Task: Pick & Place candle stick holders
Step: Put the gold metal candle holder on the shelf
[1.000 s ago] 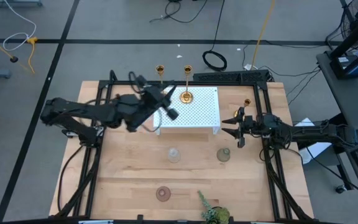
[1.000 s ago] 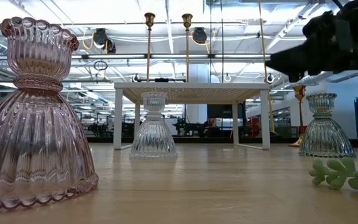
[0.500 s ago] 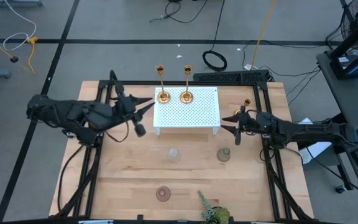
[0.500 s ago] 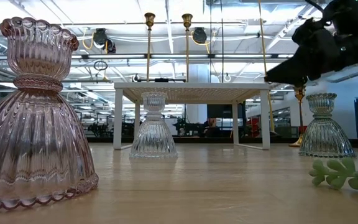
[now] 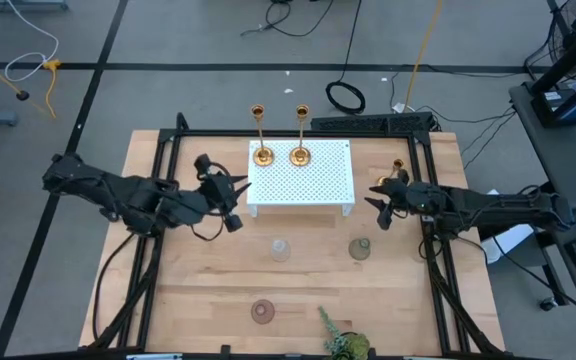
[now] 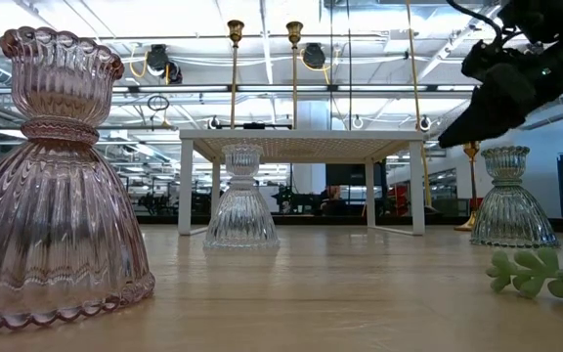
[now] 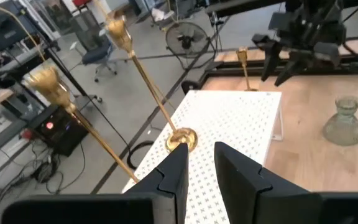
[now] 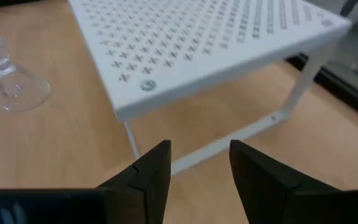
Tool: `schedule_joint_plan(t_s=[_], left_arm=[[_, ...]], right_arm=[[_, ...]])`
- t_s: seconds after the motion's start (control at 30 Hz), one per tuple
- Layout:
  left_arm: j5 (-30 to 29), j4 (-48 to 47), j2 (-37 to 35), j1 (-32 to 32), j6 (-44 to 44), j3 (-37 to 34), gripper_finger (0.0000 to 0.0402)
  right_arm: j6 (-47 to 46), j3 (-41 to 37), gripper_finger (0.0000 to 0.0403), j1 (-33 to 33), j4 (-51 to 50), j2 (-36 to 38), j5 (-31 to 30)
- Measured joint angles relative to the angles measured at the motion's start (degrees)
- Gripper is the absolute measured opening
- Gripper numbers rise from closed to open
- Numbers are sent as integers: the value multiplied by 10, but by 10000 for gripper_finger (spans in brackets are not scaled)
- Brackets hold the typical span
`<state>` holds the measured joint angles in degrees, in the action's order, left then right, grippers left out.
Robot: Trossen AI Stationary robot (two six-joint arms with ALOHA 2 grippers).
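Observation:
Two gold candlesticks [image 5: 261, 154] [image 5: 300, 155] stand by their round bases on the far end of the white perforated stand [image 5: 313, 180]. They also show in the left wrist view [image 7: 183, 138]. A third gold candlestick [image 5: 398, 165] stands on the table just beyond my right gripper. The clear [image 5: 281, 248], green [image 5: 359, 248] and pink [image 5: 262, 311] glass holders stand on the table. My left gripper [image 5: 236, 195] [image 7: 201, 165] is slightly open and empty, left of the stand. My right gripper [image 5: 377, 202] [image 8: 199, 165] is open and empty, right of the stand.
A green leafy sprig [image 5: 343, 342] lies at the near edge. A black frame [image 5: 428, 230] runs along both sides of the table. The stand's near right leg [image 8: 132, 143] is close in front of my right gripper. Bare wood lies between the stand and the glass holders.
My left gripper has drawn back from over the stand toward the table's left and near edges and gone down. It has left the left gold candlestick standing on the stand. My right gripper has tipped its fingers down a little beside the third candlestick.

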<state>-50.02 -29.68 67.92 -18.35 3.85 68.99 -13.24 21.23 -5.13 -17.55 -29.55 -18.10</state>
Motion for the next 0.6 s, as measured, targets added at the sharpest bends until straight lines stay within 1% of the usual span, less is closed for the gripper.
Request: schedule_joint_plan(t_s=[0.17, 0.3, 0.33, 0.4, 0.5, 0.6], left_arm=[[0, 3, -6, 0, 27, -20, 85], [-1, 4, -5, 0, 27, -21, 85], [0, 4, -5, 0, 27, -21, 85], [-1, 4, -6, 0, 25, -21, 85], [-1, 4, -5, 0, 25, -21, 85], [-1, 4, -6, 0, 25, -21, 85]], right_arm=[[-64, 0, 155, 0, -63, 21, 0], [-140, 0, 155, 0, -117, 40, -2], [-160, 0, 155, 0, -129, 43, -9], [-191, 0, 155, 0, -146, 46, -45], [-221, 0, 155, 0, -181, 45, -94], [-244, 0, 155, 0, -201, 46, -128]])
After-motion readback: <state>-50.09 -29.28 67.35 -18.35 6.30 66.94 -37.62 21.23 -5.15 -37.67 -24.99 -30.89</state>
